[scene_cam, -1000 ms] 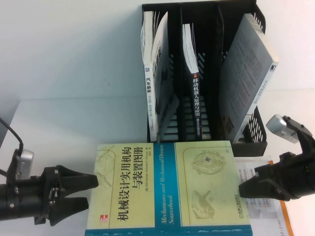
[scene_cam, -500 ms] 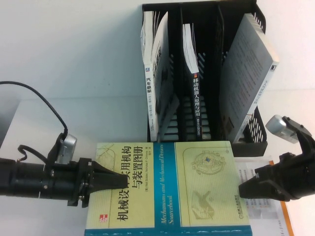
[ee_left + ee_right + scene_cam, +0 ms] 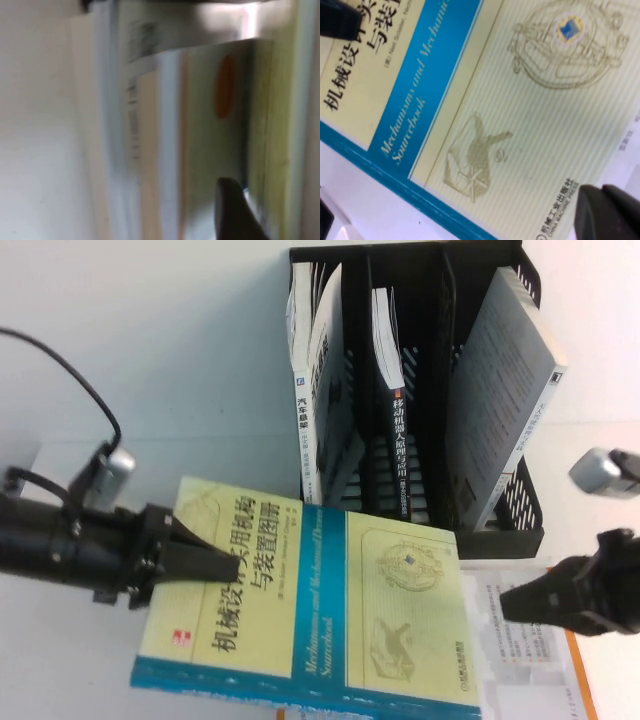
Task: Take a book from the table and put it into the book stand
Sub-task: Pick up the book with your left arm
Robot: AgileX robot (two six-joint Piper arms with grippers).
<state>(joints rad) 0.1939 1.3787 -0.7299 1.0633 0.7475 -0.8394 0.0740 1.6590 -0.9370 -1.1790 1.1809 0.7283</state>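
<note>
Since the earlier frame my left arm has slid in over the cover and the book has swung askew, its left edge lifted and its right end now dipping toward the white book on the right. It was square to me before; now its teal band runs on a slant. It sits in front of the stand, its far edge just before the stand's base, not in any compartment.

My left gripper is clamped on the book's left edge: one finger lies across the yellow cover by the black title, and the left wrist view shows the other finger under the page block, so the jaws are held apart by the book's thickness.

My right gripper hangs at the book's right end, its dark tip just beside the cover's corner; its fingers are together, but I cannot tell whether it touches.

Behind, the stand holds three books, one upright in each of the left and middle compartments, one leaning in the right. The stand rests on the table.
</note>
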